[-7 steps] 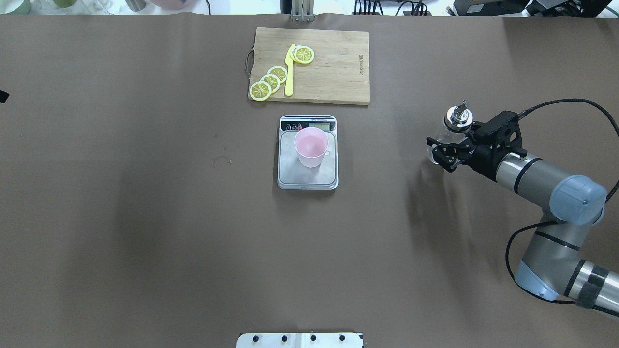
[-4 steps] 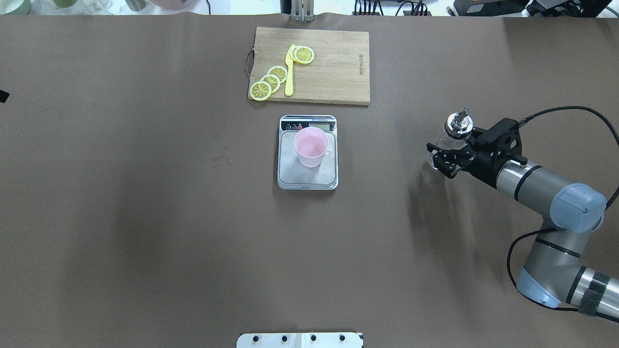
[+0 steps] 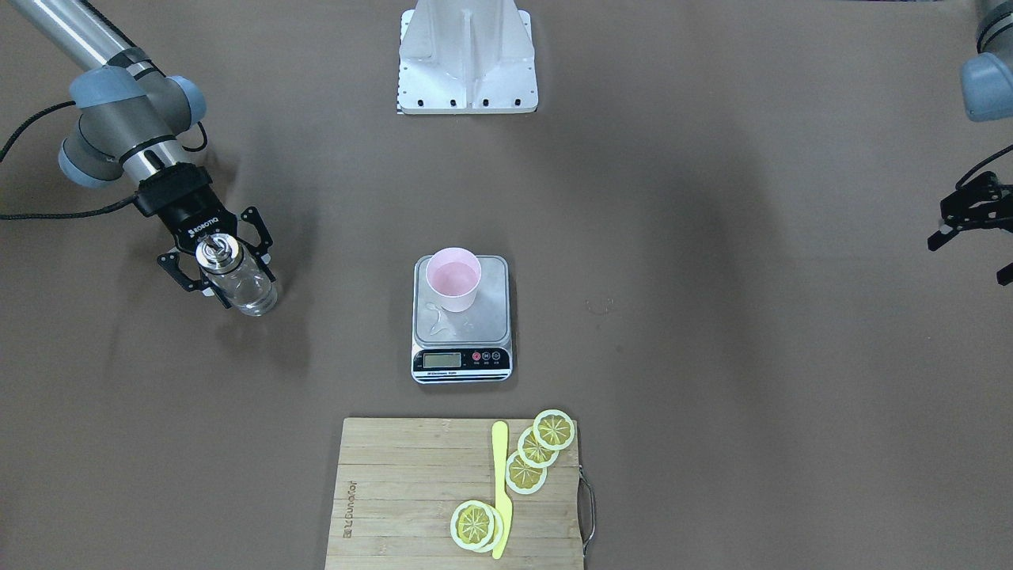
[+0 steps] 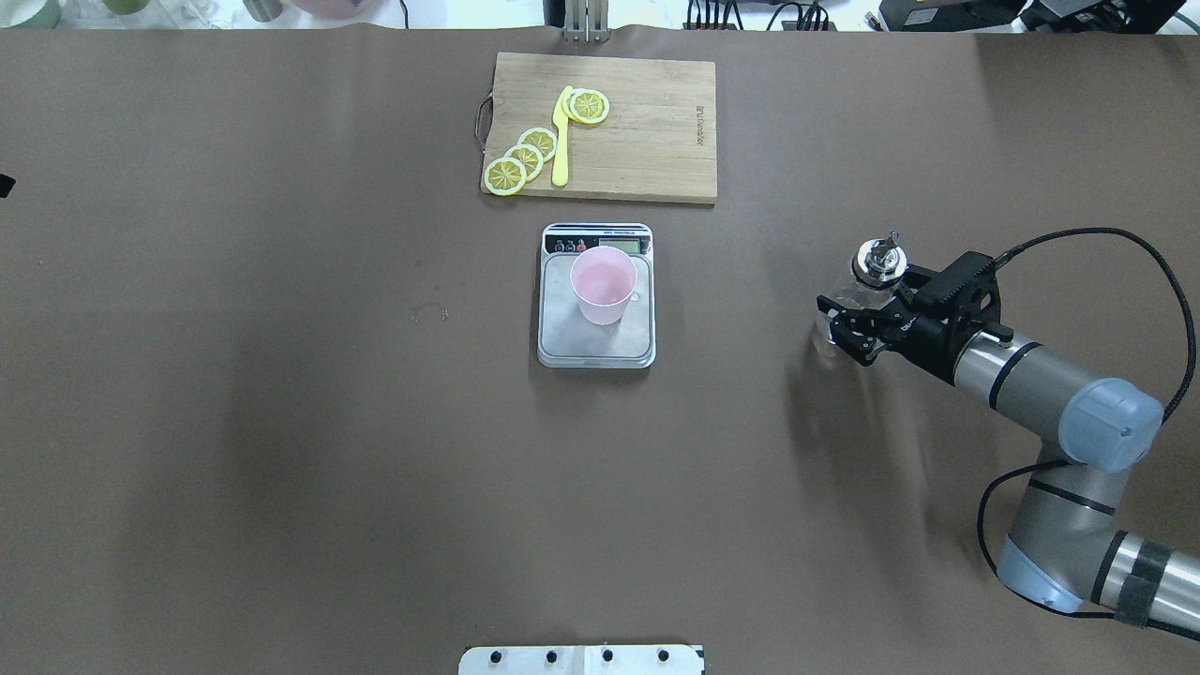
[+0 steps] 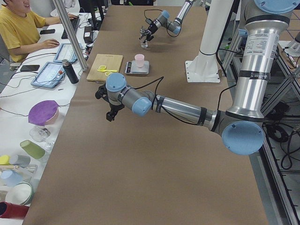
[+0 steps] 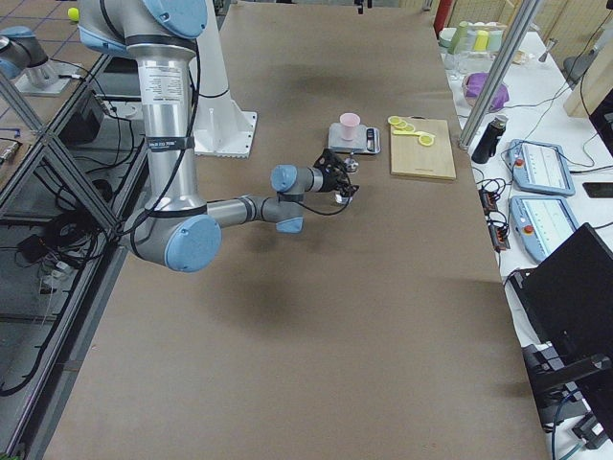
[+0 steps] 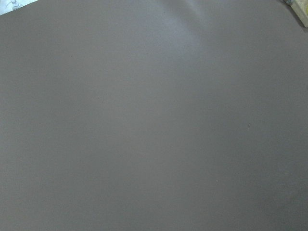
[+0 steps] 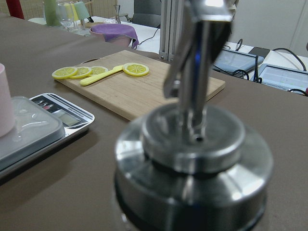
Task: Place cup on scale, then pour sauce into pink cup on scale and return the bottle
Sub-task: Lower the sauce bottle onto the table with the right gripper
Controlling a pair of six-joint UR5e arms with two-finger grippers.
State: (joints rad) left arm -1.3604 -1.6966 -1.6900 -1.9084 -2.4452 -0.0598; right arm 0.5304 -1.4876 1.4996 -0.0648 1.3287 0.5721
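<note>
The pink cup (image 4: pixel 603 281) stands on the scale (image 4: pixel 596 345) at the table's middle; both also show in the front view, the cup (image 3: pixel 453 279) on the scale (image 3: pixel 484 317), with clear drops on the platform. My right gripper (image 4: pixel 851 319) is shut on the clear glass bottle (image 4: pixel 869 277), upright and low over the table at the right. In the front view the gripper (image 3: pixel 220 265) holds the bottle (image 3: pixel 241 289). The right wrist view shows its metal collar and spout (image 8: pixel 195 144). My left gripper (image 3: pixel 972 237) is open and empty at the far left edge.
A wooden cutting board (image 4: pixel 647 131) with lemon slices (image 4: pixel 525 155) and a yellow knife (image 4: pixel 561 131) lies behind the scale. The robot's white base plate (image 4: pixel 581 659) is at the near edge. The left wrist view shows mostly brown table cover.
My right gripper has moved the bottle a little toward the robot's side and lower over the table. The cup, scale and left arm have not moved.
</note>
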